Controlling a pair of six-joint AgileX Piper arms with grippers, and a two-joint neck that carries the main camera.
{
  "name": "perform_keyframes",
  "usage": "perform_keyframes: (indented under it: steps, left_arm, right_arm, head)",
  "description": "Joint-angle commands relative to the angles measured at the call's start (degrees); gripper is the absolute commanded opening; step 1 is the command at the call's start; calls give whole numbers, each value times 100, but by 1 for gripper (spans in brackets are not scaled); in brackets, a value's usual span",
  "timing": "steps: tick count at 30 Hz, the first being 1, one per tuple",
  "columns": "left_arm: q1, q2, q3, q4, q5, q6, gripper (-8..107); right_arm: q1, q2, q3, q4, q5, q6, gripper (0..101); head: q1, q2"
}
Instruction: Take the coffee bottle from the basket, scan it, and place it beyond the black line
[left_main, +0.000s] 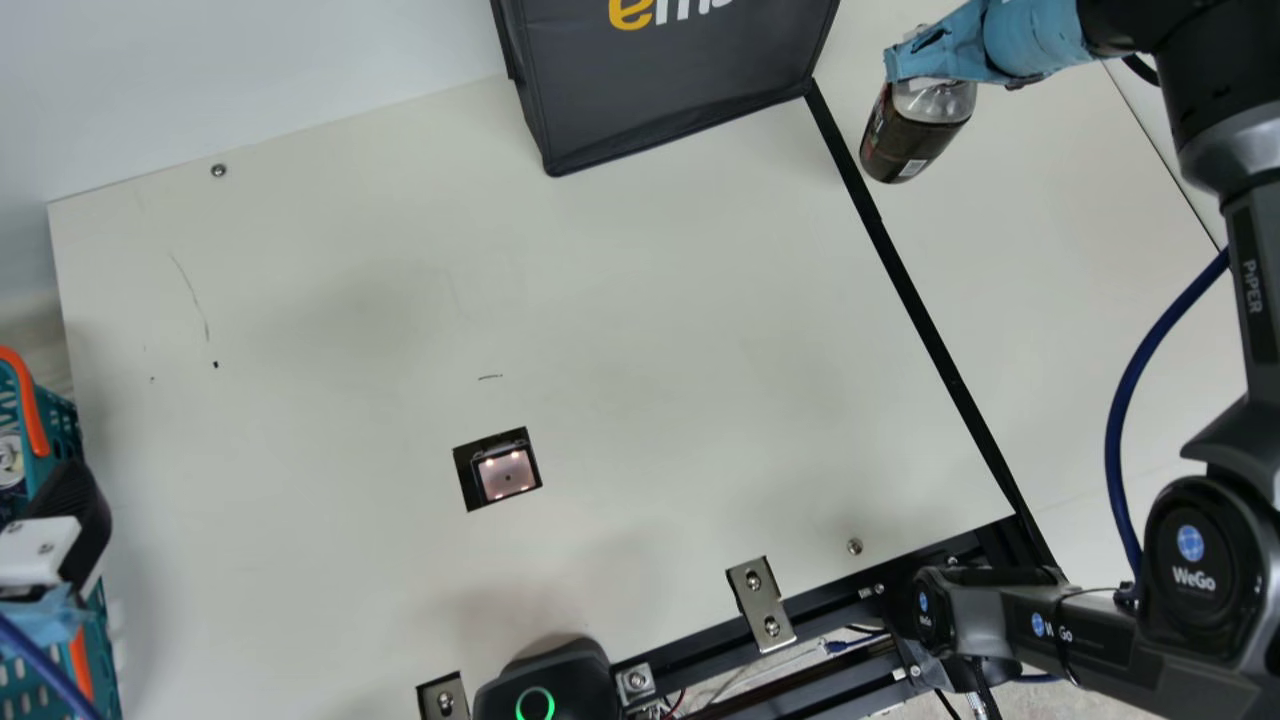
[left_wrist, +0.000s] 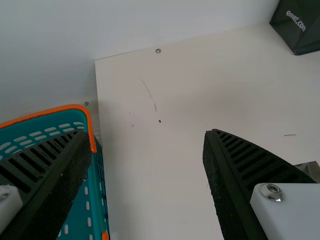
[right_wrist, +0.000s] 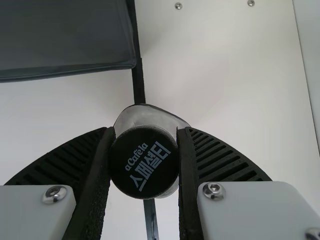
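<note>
While its cap sits pinched between the two fingers of the right end effector (left_main: 920, 62), the coffee bottle (left_main: 912, 138) is between one and two o'clock in the main view, pictured just on the three o'clock side of the black line (left_main: 930, 320). Its long axis slants there, base towards seven, cap end towards one; in the right wrist view the cap faces the camera. I cannot tell whether the base touches the worktop (left_main: 350, 280). The left end effector (left_main: 82, 508), fingers spread, is near nine, by the teal perforated basket (left_wrist: 75, 106). The scanner window (left_main: 507, 474) lies towards eight, the dark grey bag (left_main: 660, 110) at twelve.
</note>
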Motion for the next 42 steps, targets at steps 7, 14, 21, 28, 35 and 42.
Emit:
perform_keyframes:
  steps: [7,14,21,28,35,42]
  left_arm:
    - [0,0,0,0,0,0,90]
    - [0,0,0,0,0,0,90]
    - [0,0,0,0,0,0,90]
    - [0,0,0,0,0,0,90]
    - [0,0,0,0,0,0,90]
    - [0,0,0,0,0,0,90]
  right_arm:
    - [-159,247,68,-31,-231,43,0]
    - [-254,488,22,-93,-378,114,0]
    - [-303,656,-13,-124,-460,163,0]
    - [-327,743,-5,-129,-507,210,16]
    - [-337,757,20,-108,-529,231,39]
    - [-341,748,30,-79,-525,230,63]
  head:
    - [-148,-13]
    - [-148,-13]
    - [-148,-13]
    - [-148,-13]
    - [-148,-13]
    - [-148,-13]
